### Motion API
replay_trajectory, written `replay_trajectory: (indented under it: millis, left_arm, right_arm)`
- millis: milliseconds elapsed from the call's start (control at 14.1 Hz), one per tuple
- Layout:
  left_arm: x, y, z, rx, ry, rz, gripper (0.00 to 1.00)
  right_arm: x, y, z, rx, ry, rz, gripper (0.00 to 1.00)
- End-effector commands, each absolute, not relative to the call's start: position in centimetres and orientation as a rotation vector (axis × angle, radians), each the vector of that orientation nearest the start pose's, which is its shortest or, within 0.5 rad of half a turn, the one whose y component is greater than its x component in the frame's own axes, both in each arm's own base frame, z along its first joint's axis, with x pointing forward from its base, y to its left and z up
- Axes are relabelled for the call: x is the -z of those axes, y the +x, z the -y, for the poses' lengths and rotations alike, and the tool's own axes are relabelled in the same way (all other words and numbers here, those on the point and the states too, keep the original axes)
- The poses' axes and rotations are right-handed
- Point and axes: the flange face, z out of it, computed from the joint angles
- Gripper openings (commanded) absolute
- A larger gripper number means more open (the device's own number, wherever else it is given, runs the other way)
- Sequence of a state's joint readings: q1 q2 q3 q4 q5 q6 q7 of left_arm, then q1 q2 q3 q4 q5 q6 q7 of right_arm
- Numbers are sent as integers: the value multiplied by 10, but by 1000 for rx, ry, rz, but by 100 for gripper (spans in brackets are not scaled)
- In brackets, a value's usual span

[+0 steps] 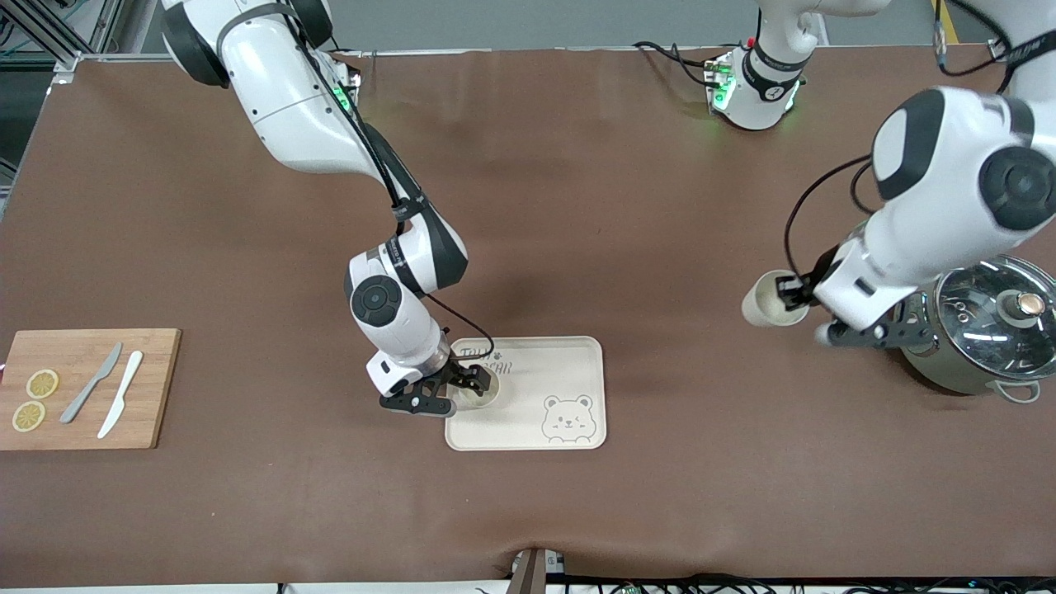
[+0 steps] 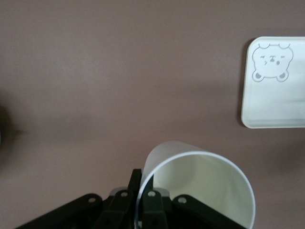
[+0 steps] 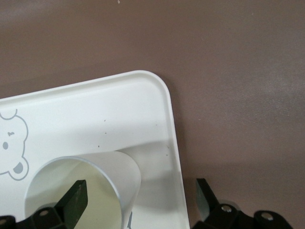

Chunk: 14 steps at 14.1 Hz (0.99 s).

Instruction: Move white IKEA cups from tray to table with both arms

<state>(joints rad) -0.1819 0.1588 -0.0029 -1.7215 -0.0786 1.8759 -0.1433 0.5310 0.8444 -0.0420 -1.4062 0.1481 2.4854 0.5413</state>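
a brown tabletop carries a cream bear tray. the right hand is low over the tray's corner toward the right arm's end, fingers spread — one inside, one outside the wall of a white cup standing on the tray. the left hand pinches the rim of the second cup, in the air over bare tabletop between the tray and a lidded pot.

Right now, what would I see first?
Two big white arms, each with a cup. The right hand has one finger inside a cup standing on the bear tray. The left hand grips another cup in the air beside a shiny pot.
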Motion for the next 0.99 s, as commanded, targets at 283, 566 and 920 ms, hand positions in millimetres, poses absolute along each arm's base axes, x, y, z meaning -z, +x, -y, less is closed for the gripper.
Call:
replay_trajectory:
  millis: [283,566,920]
  left_arm:
    - [-405,496,49,128,-3190,-185,0]
    - [-340,466,50,233,-3192,-153,0]
    - [-282,460,57,61,-3268,-19,0]
  right_arm:
    - [-219,663,-364,284,-2962,-185,84]
    - [-219,663,-363,286,-2964,-179,51]
    - [-219,662,-366,285,-2964,-177,0]
